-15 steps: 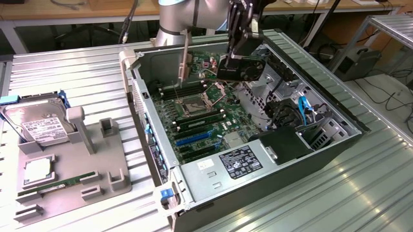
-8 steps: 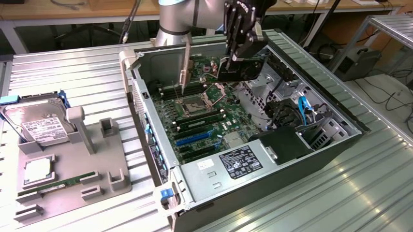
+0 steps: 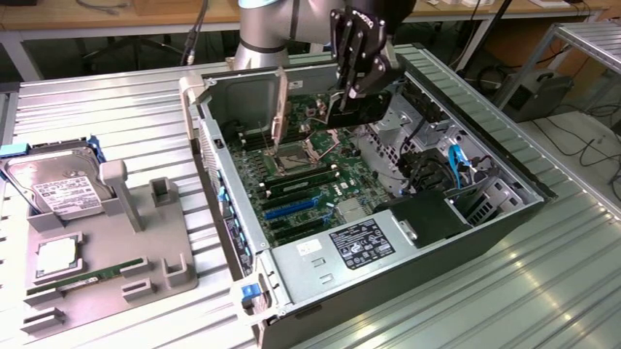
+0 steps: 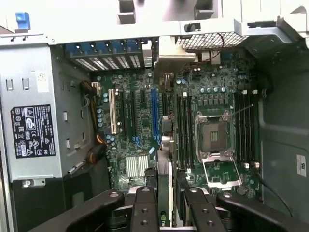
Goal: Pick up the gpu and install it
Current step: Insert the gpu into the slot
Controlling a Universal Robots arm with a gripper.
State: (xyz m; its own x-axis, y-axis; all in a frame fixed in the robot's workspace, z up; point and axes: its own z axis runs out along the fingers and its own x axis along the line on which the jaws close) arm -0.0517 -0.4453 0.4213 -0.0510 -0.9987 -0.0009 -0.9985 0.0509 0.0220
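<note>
My gripper (image 3: pixel 356 86) hangs over the far part of the open computer case (image 3: pixel 238 240) and is shut on the gpu (image 3: pixel 355 109), which shows as a dark block below the fingers. In the wrist view the gpu (image 4: pixel 164 179) appears edge-on between the black fingers (image 4: pixel 145 208), with its silver end bracket (image 4: pixel 169 55) toward the case's slotted rear wall. The card hovers above the green motherboard (image 4: pixel 140 121), roughly in line with the long blue slot (image 4: pixel 154 113) and apart from it.
A grey fixture (image 3: pixel 107 254) at the exterior view's left holds a silver hard drive (image 3: pixel 58 185), a RAM stick (image 3: pixel 73 280) and a chip (image 3: pixel 57 254). Inside the case are the power supply (image 3: pixel 359 243), the open CPU socket (image 4: pixel 212 137) and cables (image 3: pixel 456 163).
</note>
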